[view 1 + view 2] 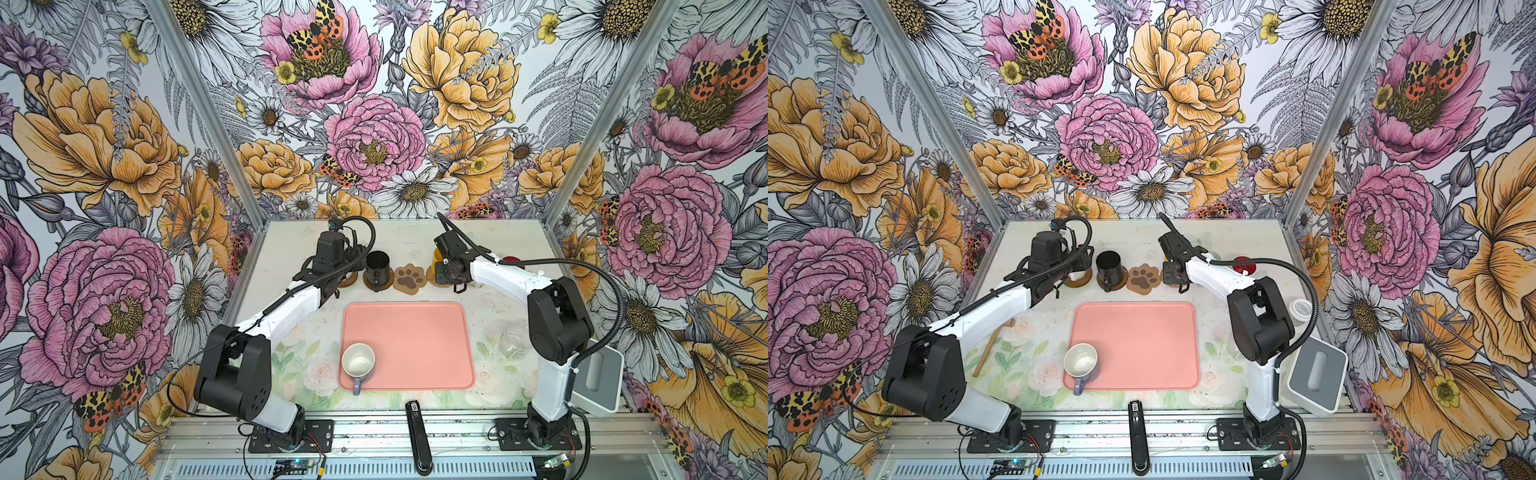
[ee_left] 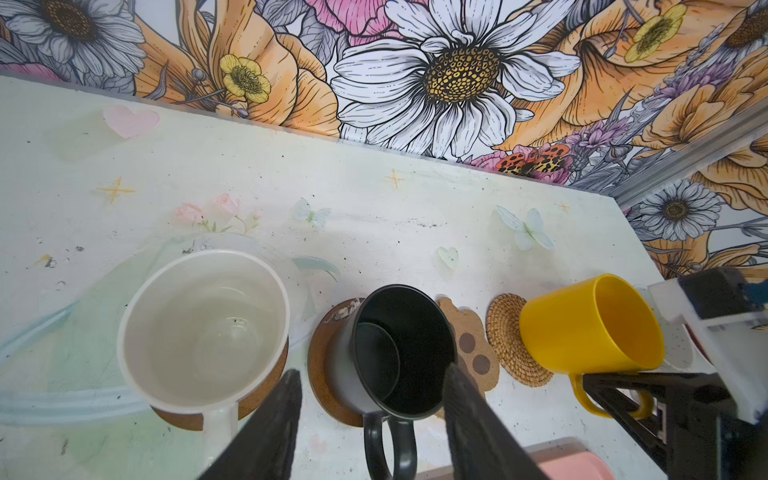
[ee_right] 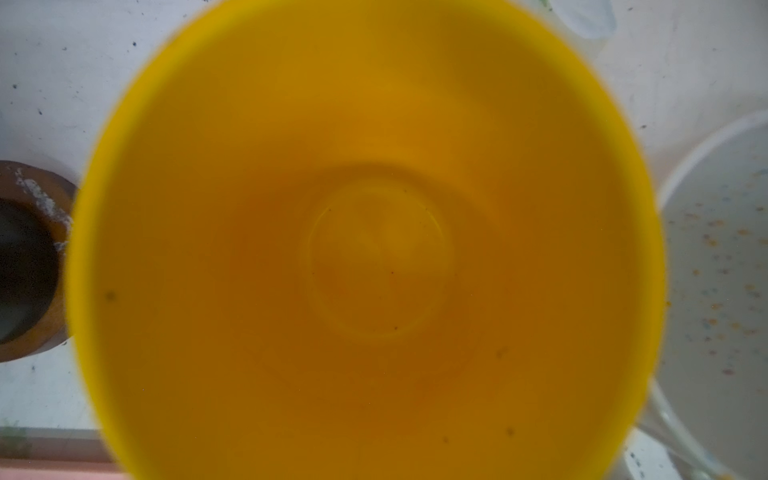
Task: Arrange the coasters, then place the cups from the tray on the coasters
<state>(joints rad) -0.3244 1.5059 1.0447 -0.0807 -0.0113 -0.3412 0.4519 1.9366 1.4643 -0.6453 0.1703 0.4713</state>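
The right gripper (image 2: 615, 388) is clamped on the handle of the yellow mug (image 2: 590, 324), which tilts at the golden woven coaster (image 2: 509, 336), centre right. The left gripper (image 2: 372, 374) stands apart and empty near the black mug (image 2: 399, 349), lower centre.

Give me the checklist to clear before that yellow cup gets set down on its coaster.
1. Grip: right end effector shut on the handle of the yellow cup: ok.
2. Woven coaster bare, nothing on it: ok.
3. Yellow cup level and centred over that coaster: not ok; it is tilted and sits at the coaster's edge.
4. Left end effector open, empty, apart from the yellow cup: ok.
5. Paw coaster free for the next cup: ok.
6. Lavender cup upright on the tray: ok.
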